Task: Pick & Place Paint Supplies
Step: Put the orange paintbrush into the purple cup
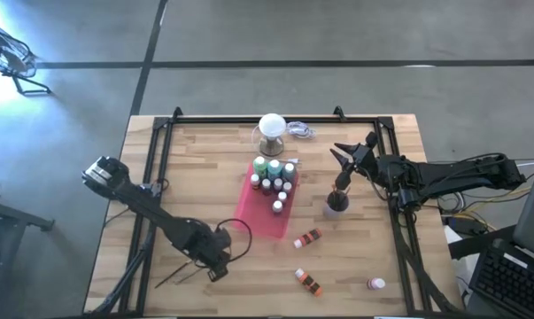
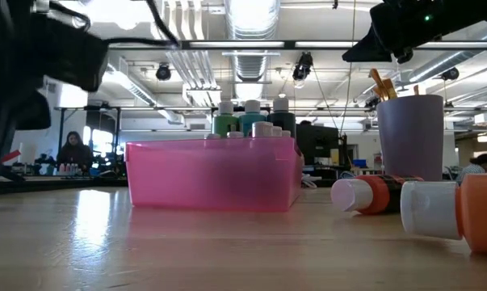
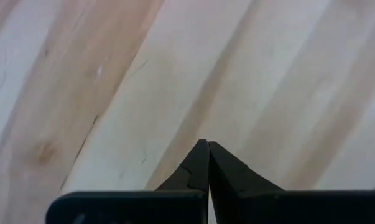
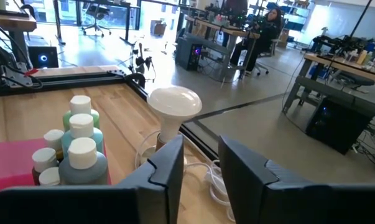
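The pink tray (image 1: 253, 213) holds several white-capped small bottles (image 1: 278, 186) standing upright, with a teal bottle (image 4: 84, 167) and a green one (image 4: 81, 117) among them. Two orange bottles (image 1: 308, 237) (image 1: 308, 282) and a pink one (image 1: 375, 283) lie on their sides on the table. Brown-handled brushes (image 2: 380, 85) stand in a purple cup (image 1: 336, 204). My right gripper (image 1: 348, 152) hovers open above and just beyond the cup, facing the tray. My left gripper (image 3: 207, 146) is shut and empty, pointing down at bare wood near the table's near edge (image 1: 218, 259).
The white ball-topped clear stand (image 1: 272, 128) sits at the far edge with a white cord beside it. Thin dark sticks (image 1: 178, 276) lie by my left gripper. A black frame (image 1: 249, 118) borders the table. People sit at desks in the room beyond.
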You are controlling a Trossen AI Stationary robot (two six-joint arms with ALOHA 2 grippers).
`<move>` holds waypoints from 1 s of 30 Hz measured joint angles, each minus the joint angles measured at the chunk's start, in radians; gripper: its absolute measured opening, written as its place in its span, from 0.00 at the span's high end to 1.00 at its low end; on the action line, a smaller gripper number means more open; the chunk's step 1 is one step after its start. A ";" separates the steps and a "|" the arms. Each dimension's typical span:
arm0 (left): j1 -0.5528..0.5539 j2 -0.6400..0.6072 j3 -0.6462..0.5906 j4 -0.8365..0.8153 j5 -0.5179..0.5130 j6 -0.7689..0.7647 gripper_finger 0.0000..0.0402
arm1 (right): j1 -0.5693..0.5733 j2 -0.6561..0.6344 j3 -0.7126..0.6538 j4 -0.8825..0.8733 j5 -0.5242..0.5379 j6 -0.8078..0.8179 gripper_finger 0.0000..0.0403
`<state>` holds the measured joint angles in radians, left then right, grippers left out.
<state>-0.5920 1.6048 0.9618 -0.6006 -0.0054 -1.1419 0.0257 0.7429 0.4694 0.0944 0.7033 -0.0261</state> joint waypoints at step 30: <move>0.134 -0.006 0.278 0.115 -0.512 0.668 1.00 | 0.000 0.015 0.000 0.009 -0.374 0.073 0.89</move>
<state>-0.4583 1.5986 1.2398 -0.4859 -0.5176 -0.4739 0.0257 0.7577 0.4693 0.1038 0.3290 0.0468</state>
